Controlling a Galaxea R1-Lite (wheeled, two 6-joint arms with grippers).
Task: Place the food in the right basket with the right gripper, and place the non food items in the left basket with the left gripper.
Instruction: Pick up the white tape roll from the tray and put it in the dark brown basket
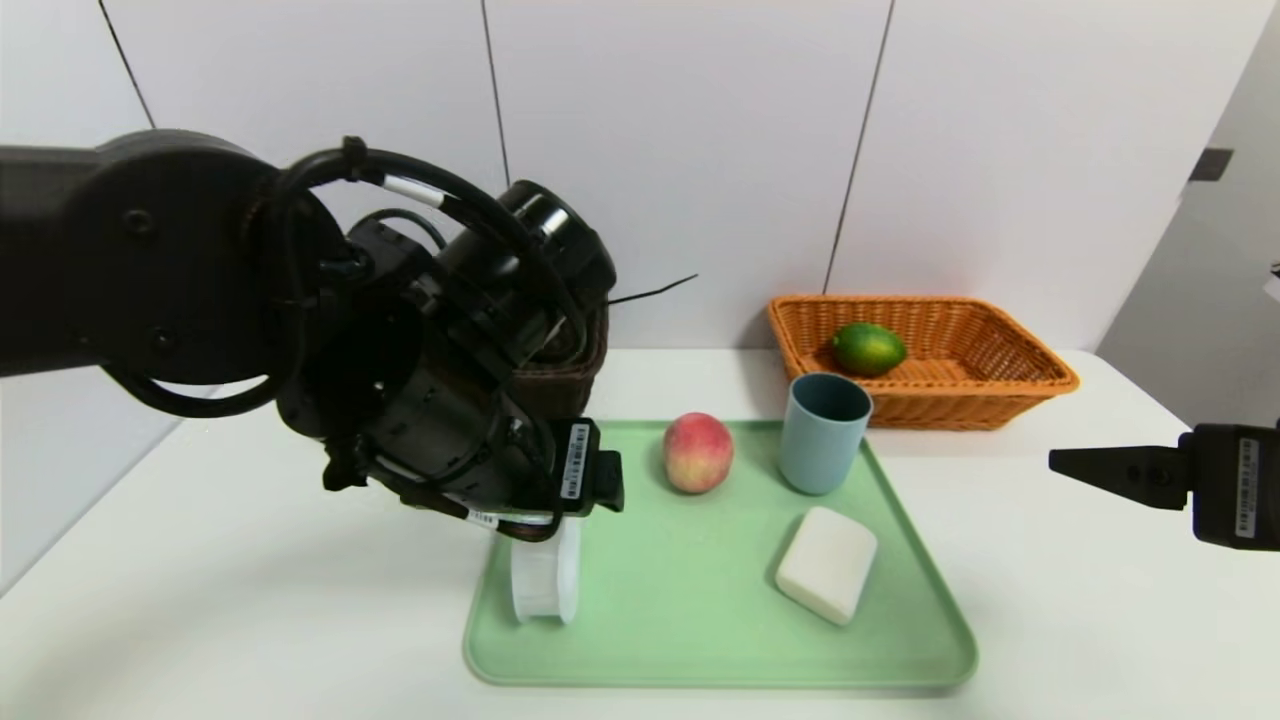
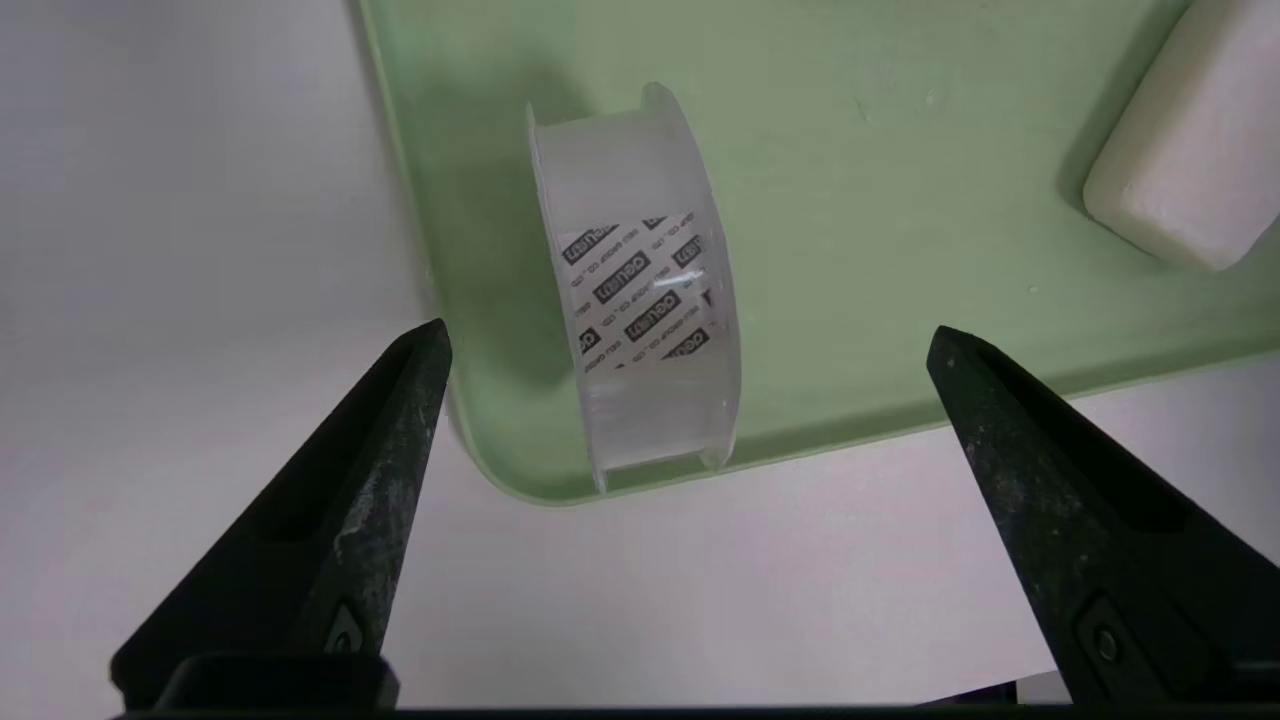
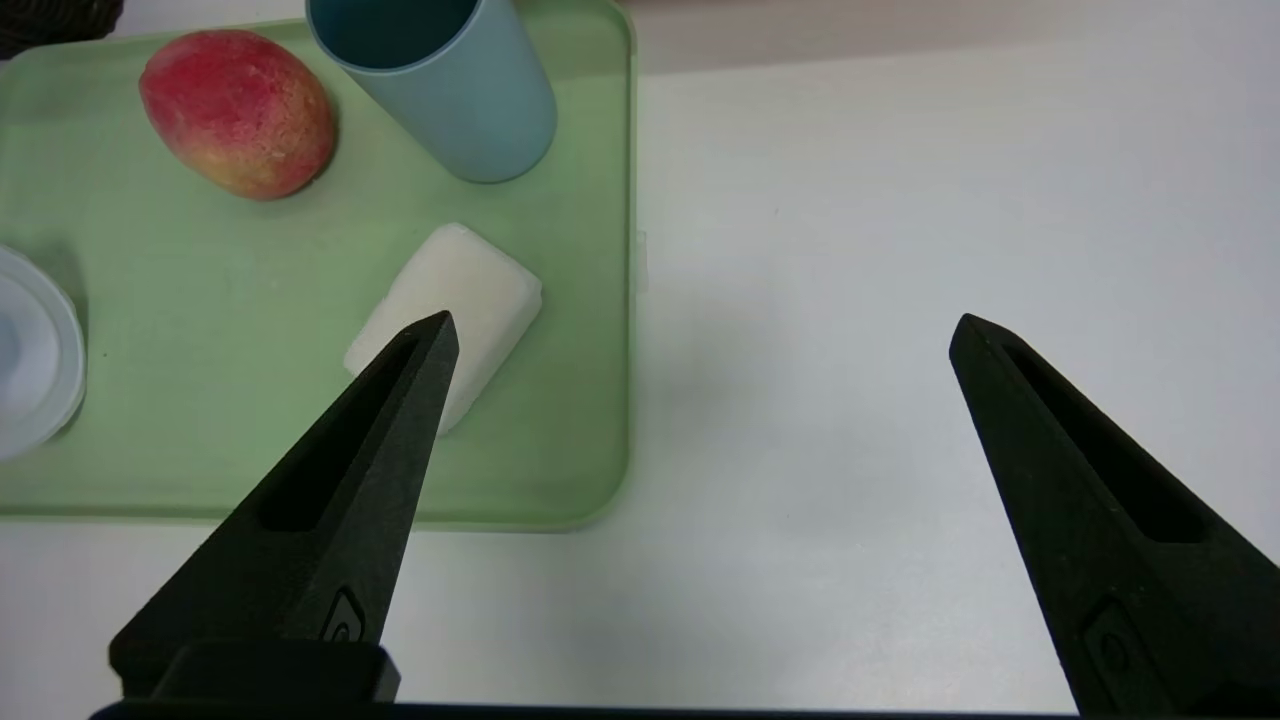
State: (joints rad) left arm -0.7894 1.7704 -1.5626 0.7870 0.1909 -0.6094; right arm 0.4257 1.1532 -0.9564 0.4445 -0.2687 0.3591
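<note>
White spool point(image 2: 640, 290) on green tray point(image 2: 900, 150) — printed label strip w/ repeated black tags, white lettering. Text runs mirrored/tilted; looks like a brand word repeated, approx "DELI", plus a smaller line ending "GROUP CO., LTD". Exact brand can't be confirmed.

Left gripper point(image 1: 590, 470) body: white barcode sticker w/ small digits beside the bars — too small to read. Another small white sticker lower on the same wrist, print unreadable.

Right gripper point(image 1: 1090, 467) housing: white barcode sticker, digits likewise illegible.

In both wrist views, small oval embossed marks on the black fingers point(image 3: 340, 500) — no legible chars.
</note>
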